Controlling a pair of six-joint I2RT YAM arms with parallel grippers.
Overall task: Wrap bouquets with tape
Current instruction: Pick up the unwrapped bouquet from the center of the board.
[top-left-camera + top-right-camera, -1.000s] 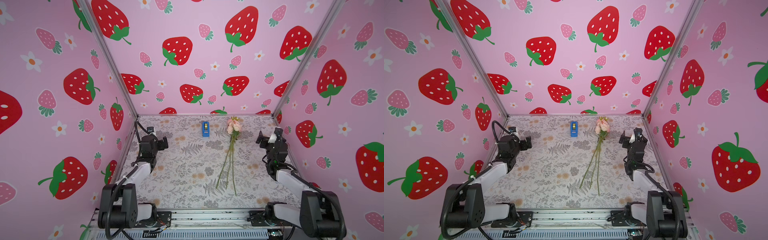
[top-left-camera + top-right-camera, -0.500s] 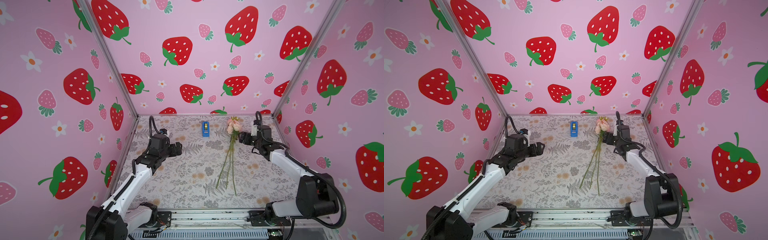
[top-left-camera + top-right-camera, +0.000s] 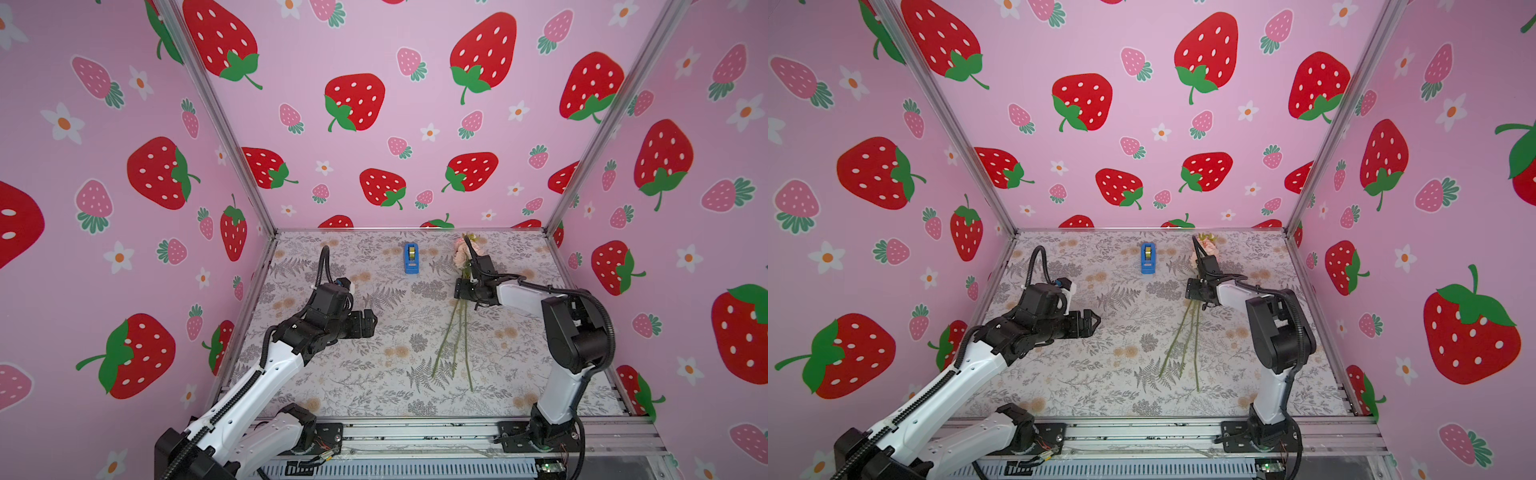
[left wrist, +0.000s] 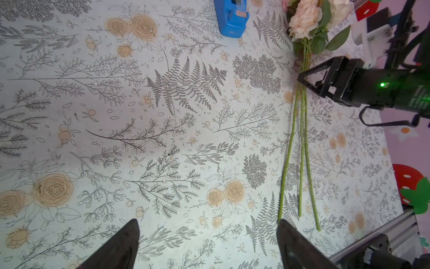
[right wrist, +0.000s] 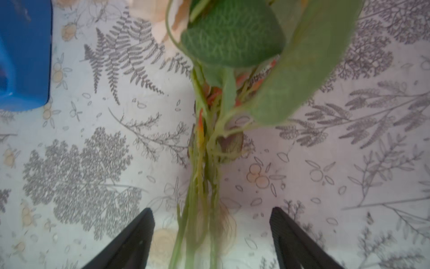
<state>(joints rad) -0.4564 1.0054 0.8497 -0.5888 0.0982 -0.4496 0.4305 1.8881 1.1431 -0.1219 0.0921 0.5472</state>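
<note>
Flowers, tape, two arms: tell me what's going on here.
The right gripper is down over the flowers. Its open jaws stand on either side of the stems and are not closed on them. The left gripper hovers open and empty above the table, away from the flowers. The blue tape dispenser lies untouched at the table's far end, beside the flowers. Nothing is wrapped yet.

Table (image 3: pixel 332 374) had a fern-print cover. Flat on it: tape dispenser (image 3: pixel 411 258) near the back edge, bouquet (image 4: pixel 304 42) apart to its right, stems fanned frontward.
</note>
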